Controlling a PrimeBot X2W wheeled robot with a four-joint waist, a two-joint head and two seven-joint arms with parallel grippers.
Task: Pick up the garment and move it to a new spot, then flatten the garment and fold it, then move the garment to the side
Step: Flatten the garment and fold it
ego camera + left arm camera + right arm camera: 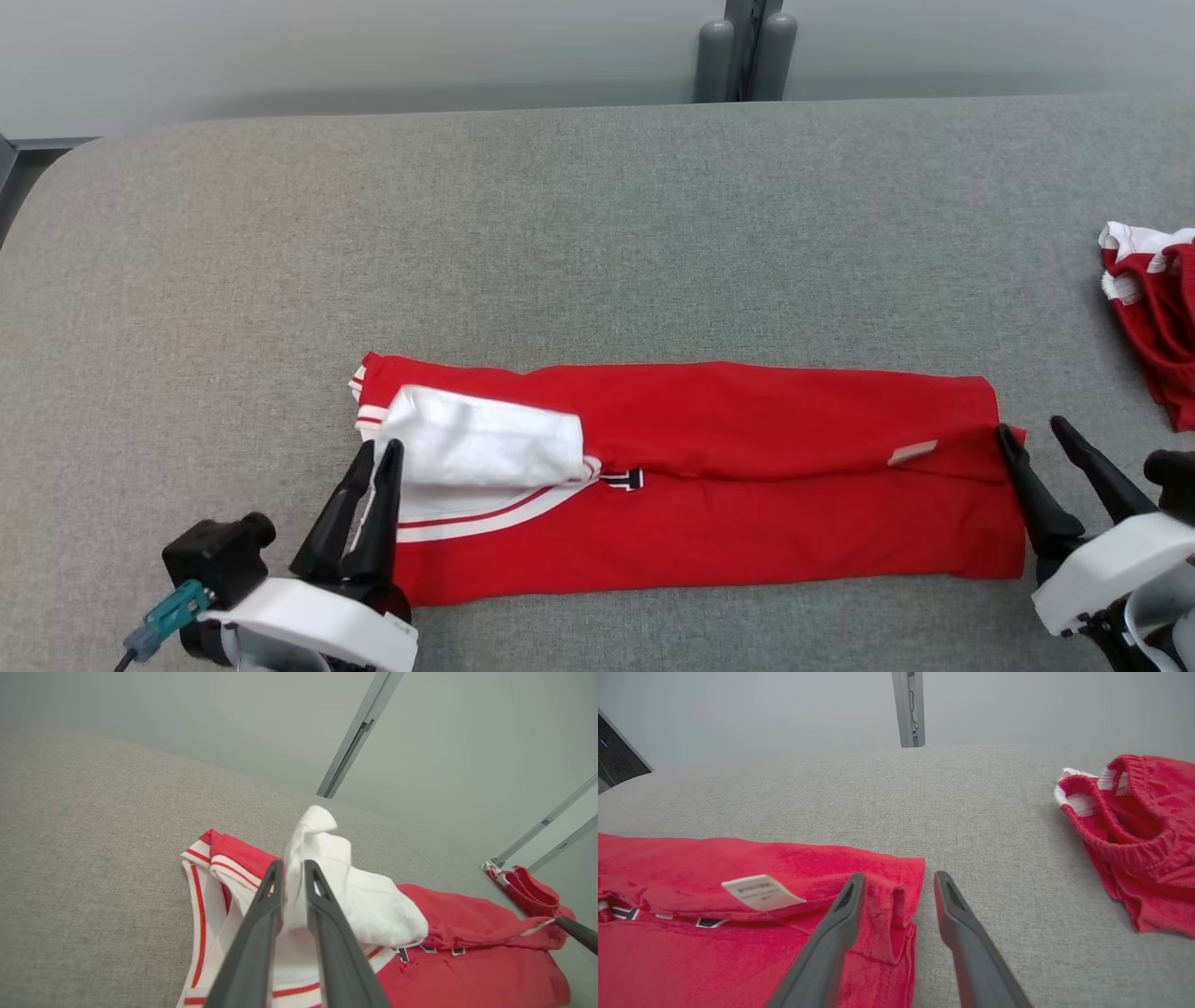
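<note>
Midway through the fold, the red garment (709, 467) lies as a long band near the front edge of the grey table (560, 233). Its upper length appears turned down to a line along the middle, where black lettering (624, 480) and a small white label (912, 453) show. At the striped, collar end, the left end effector (380, 448) is clamped on a flap of white cloth (476, 448) belonging to the garment. In the left wrist view the flap rises pinched between the two dark fingers, lifted just clear of the layers beneath. That hold looks meant to control the loose flap so it can be tucked or carried over with the next fold.

At the opposite hem, the right end effector (1029, 427) stands with its fingers apart and grips nothing. One finger is over the red corner and the other over bare table, a stance that reads as ready either to pin the hem or to take it.

A second red-and-white garment (1158, 317) sits crumpled at the table's far right, well apart from the work. Judged from this, the final move to the side is not yet done
</note>
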